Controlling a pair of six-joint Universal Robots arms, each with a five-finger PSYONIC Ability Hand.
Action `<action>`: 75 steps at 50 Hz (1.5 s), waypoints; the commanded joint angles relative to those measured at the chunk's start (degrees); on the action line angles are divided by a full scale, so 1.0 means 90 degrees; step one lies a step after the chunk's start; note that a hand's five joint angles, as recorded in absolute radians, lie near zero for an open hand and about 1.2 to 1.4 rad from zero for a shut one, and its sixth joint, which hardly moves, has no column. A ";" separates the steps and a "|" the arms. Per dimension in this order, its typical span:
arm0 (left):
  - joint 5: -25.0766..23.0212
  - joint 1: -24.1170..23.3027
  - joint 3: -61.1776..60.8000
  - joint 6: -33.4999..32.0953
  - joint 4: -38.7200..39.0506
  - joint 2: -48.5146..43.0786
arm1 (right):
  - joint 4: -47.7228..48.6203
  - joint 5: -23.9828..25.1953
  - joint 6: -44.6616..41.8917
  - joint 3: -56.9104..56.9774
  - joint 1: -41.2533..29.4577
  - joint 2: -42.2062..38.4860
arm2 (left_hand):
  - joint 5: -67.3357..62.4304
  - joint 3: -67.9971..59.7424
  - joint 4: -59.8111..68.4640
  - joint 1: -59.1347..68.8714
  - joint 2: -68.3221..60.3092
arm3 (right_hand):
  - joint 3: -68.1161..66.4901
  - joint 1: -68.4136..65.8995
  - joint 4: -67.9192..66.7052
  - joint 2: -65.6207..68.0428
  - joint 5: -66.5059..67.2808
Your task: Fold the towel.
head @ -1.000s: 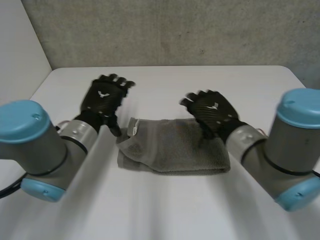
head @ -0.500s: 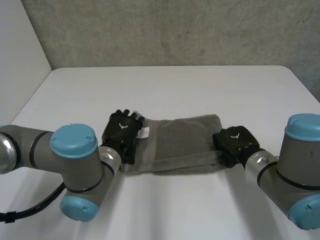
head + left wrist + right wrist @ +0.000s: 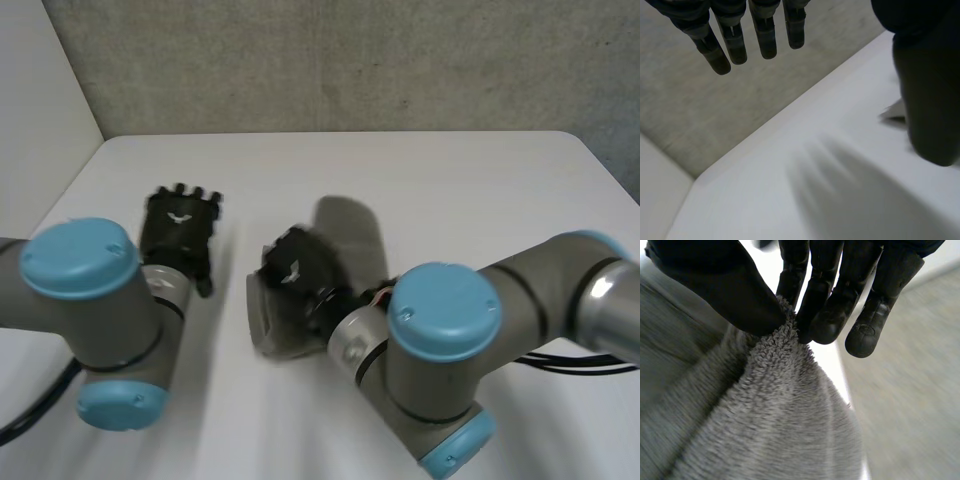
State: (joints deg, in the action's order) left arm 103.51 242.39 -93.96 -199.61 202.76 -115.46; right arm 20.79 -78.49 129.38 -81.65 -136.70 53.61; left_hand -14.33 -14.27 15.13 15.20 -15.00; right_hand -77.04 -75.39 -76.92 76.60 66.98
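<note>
The grey terry towel [image 3: 268,322] lies at the middle of the white table [image 3: 450,190], with one end lifted and carried over the rest. My right hand [image 3: 293,268] is above the towel's left part and is shut on that lifted end. In the right wrist view the thumb and fingers [image 3: 822,315] pinch a tuft of the towel [image 3: 765,415], which hangs below them. My left hand [image 3: 180,222] is to the left of the towel, apart from it. Its fingers [image 3: 735,37] are straight and hold nothing.
A grey wall [image 3: 350,60] runs behind the table's far edge. The right arm [image 3: 450,350] reaches across the front of the table, and the left arm [image 3: 90,300] stands at the front left.
My right hand has swung from the towel's right end across to its left part, bringing that end with it. My left hand has drawn away from the towel's left end.
</note>
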 commanded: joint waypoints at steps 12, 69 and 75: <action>-0.0709 0.0353 -0.0039 0.0870 0.0079 0.0378 | -0.0523 0.1436 0.3329 -0.0546 0.1047 0.0790 | 0.1344 0.0226 -0.0322 -0.0329 0.0307 | 0.7449 0.7266 0.7436 -0.7399 -0.7442; -0.1569 -0.0371 0.0488 0.1407 -0.0243 0.0385 | -0.1911 -0.0279 0.5487 0.0362 0.2317 0.1609 | 0.1288 0.0170 -0.0266 -0.0273 0.0251 | 0.7449 0.7266 0.7436 -0.7399 -0.7442; -0.1179 0.0243 0.0693 0.1407 -0.0710 0.1499 | -0.1694 -0.1462 0.5332 0.0186 0.2708 0.2548 | 0.1307 0.0189 -0.0285 -0.0292 0.0270 | 0.7449 0.7266 0.7436 -0.7399 -0.7442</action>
State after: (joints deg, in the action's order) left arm 89.52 239.30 -89.68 -187.00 200.51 -112.37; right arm 3.35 -80.70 178.74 -78.17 -115.87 67.43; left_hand -14.35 -14.31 15.13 15.20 -15.00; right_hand -13.98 -13.07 -14.67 14.18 3.37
